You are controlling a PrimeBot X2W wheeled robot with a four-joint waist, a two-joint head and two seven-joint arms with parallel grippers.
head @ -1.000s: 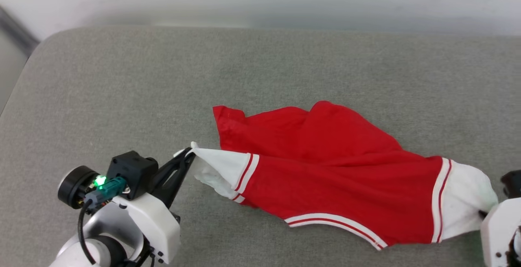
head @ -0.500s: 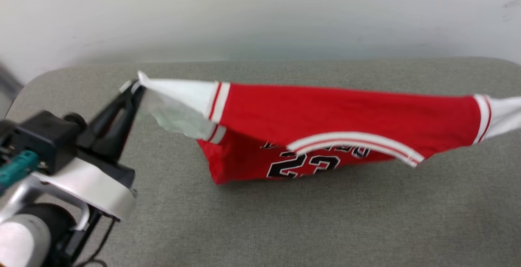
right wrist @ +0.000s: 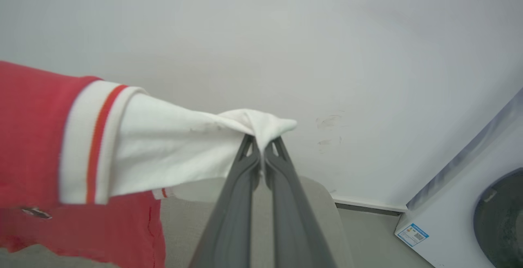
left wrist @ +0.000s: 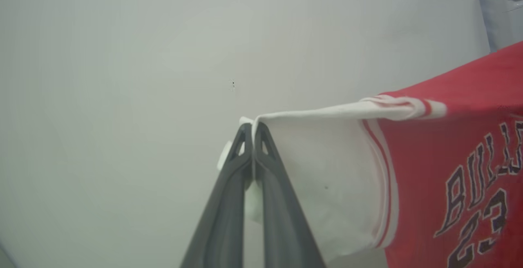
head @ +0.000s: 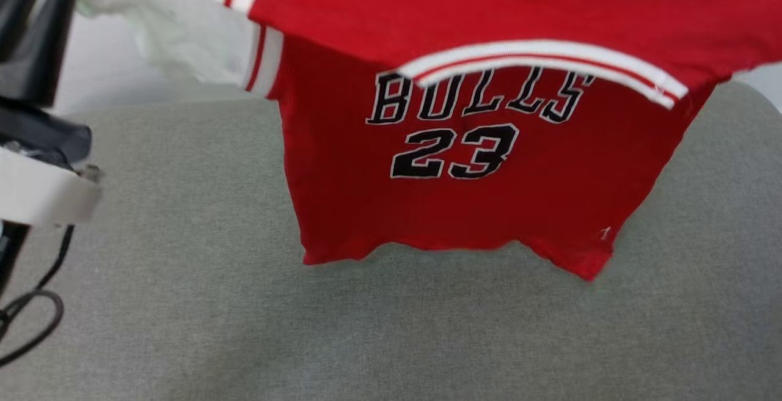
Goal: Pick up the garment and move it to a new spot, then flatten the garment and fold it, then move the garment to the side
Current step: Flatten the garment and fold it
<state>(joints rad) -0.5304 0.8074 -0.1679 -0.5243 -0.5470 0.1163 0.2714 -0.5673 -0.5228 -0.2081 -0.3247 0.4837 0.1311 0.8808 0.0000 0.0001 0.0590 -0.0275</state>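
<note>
Held the shirt (head: 476, 193) stretched left-to-right across the frame's top, left pincer (left wrist: 253, 127) and right pincer (right wrist: 261, 141) each clamped tight on a white sleeve tip, hem hanging over the worktop (head: 183, 303).

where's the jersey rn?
The jersey hangs across the top centre of the head view, above the grey cushion, stretched between the left tool and right tool, each pinching a white sleeve tip.

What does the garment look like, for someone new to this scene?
Over the grey padded surface hangs the garment, held between the left gripper and right gripper by its white sleeves. It is the red shirt lettered BULLS 23 in black.
</note>
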